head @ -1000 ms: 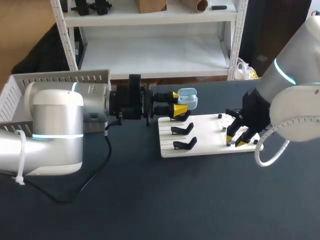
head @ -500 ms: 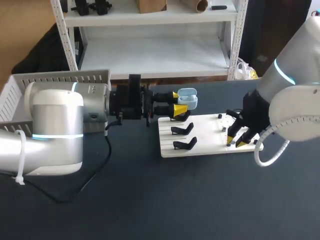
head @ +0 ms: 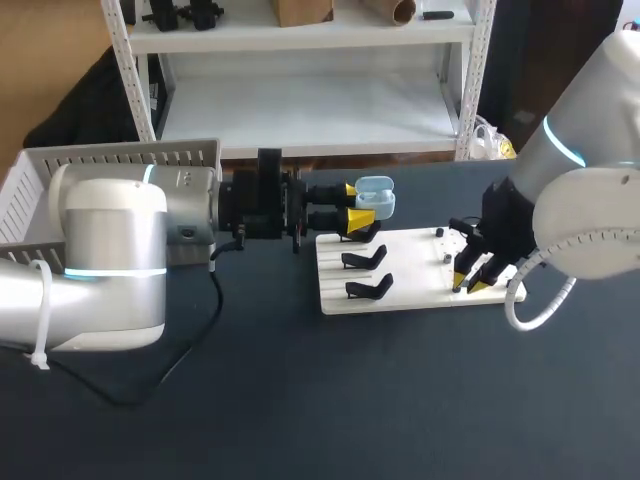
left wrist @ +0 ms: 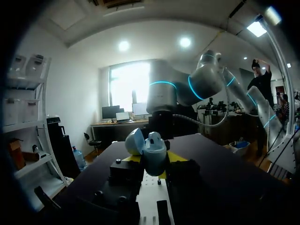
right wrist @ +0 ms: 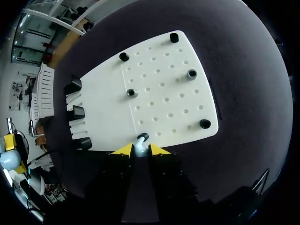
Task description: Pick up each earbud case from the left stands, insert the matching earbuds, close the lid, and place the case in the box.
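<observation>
"So, where's the earbud case (head: 375,197) right now?"

"Up off the dark surface (head: 300,400), over the far left corner of the white board (head: 420,292). The left pincer (head: 356,203) has it, one yellow tip on each side, its fingers standing as wide as the case. The case is pale blue and its lid is swung open. The left wrist view shows the same thing, with the case (left wrist: 150,149) clamped between the tips."

"And the right pincer (head: 470,283)?"

"Down at the board's near edge, toward its right end. Its fingers stand narrow, pinching a small white earbud (right wrist: 139,149) from both sides. The earbud is just beside a little black cup (right wrist: 142,137) at that edge of the board (right wrist: 164,103)."

"Any other cups on the board?"

"Five more small dark ones, spread apart over its right half."

"What about the stands?"

"Three black stands (head: 366,259) sit in a row down the board's left side. The farthest one is just below the held case."

"And the box?"

"The white slatted box (head: 110,160) sits well off to the left of the board, partly hidden behind the left arm."
</observation>
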### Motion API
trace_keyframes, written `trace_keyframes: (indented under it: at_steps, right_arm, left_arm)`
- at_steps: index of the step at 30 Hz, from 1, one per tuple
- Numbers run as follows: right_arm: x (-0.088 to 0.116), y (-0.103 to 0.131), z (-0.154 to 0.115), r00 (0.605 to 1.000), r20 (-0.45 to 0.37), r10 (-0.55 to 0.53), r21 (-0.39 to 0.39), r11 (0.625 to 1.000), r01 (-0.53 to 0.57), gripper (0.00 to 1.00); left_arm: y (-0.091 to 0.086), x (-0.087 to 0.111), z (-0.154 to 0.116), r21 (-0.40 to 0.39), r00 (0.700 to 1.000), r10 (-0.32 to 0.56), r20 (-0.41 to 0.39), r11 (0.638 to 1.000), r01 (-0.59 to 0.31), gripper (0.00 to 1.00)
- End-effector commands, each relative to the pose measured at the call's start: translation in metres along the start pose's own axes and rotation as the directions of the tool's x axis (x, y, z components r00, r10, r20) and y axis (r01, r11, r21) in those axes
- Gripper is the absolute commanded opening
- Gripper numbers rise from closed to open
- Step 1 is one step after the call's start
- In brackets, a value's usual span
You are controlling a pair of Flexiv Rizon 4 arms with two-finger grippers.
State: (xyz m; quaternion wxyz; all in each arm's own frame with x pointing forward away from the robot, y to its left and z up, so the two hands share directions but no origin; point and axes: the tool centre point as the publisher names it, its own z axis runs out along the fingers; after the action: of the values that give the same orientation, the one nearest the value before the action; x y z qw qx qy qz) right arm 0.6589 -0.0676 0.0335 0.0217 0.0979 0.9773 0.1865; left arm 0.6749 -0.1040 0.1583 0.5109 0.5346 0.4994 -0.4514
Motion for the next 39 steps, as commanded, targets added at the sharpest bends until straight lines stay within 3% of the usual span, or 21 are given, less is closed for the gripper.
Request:
trace_keyframes:
  at_steps: [1, 11, 18, 25, 31, 39]
  right_arm:
    - [0.007, 0.002, -0.012, 1.0, 0.012, -0.001, 0.002, 1.0, 0.001, 0.0]
    - [0.021, 0.004, -0.053, 0.998, 0.059, -0.013, 0.001, 1.0, 0.013, 0.0]
    - [0.033, 0.016, -0.102, 0.998, 0.056, -0.042, -0.011, 0.999, 0.043, 0.0]
    - [0.047, 0.042, -0.147, 0.996, -0.009, -0.094, 0.046, 0.994, 0.094, 0.0]
    - [0.061, 0.072, -0.168, 0.981, -0.049, -0.185, 0.119, 0.975, 0.19, 0.0]
    - [0.071, 0.112, -0.164, 0.942, -0.07, -0.328, 0.116, 0.935, 0.334, 0.0]
  left_arm:
    - [-0.001, 0.001, 0.0, -0.006, 1.0, 0.002, 0.003, 1.0, -0.002, 0.0]
    - [-0.001, 0.001, 0.0, -0.006, 1.0, 0.002, 0.003, 1.0, -0.002, 0.0]
    - [-0.001, 0.001, 0.0, -0.006, 1.0, 0.002, 0.003, 1.0, -0.002, 0.0]
    - [-0.001, 0.001, 0.0, -0.006, 1.0, 0.002, 0.003, 1.0, -0.002, 0.0]
    - [-0.001, 0.001, 0.0, -0.006, 1.0, 0.002, 0.003, 1.0, -0.002, 0.0]
    - [-0.001, 0.001, 0.0, -0.006, 1.0, 0.002, 0.003, 1.0, -0.002, 0.0]
